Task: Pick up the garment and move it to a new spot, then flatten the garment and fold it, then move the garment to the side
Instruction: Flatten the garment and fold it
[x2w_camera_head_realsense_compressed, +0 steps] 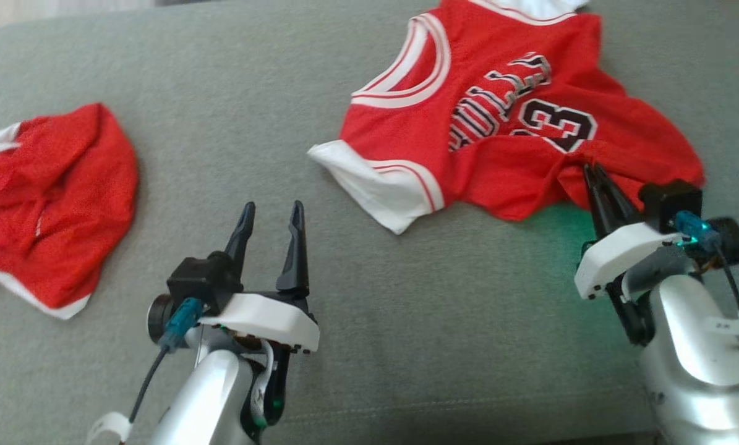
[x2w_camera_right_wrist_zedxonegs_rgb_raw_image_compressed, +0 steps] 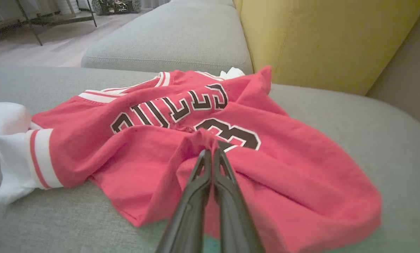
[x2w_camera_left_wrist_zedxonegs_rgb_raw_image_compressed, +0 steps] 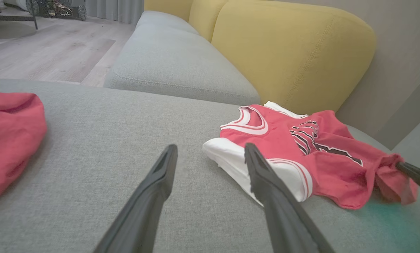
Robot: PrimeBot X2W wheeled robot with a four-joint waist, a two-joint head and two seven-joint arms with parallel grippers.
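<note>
Progress is barely begun: the right claw (x2w_camera_head_realsense_compressed: 592, 173) pinches a fold of the crumpled red mesh basketball jersey (x2w_camera_head_realsense_compressed: 400, 133) lying on the grey fabric sofa seat (x2w_camera_head_realsense_compressed: 437, 321). The left claw (x2w_camera_head_realsense_compressed: 272, 213) is spread, empty. Moving, flattening and folding remain.

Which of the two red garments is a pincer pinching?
The red jersey with black lettering: the right pincer is shut on a fold of it. The plain red garment on the left lies untouched, apart from the open left pincer.
</note>
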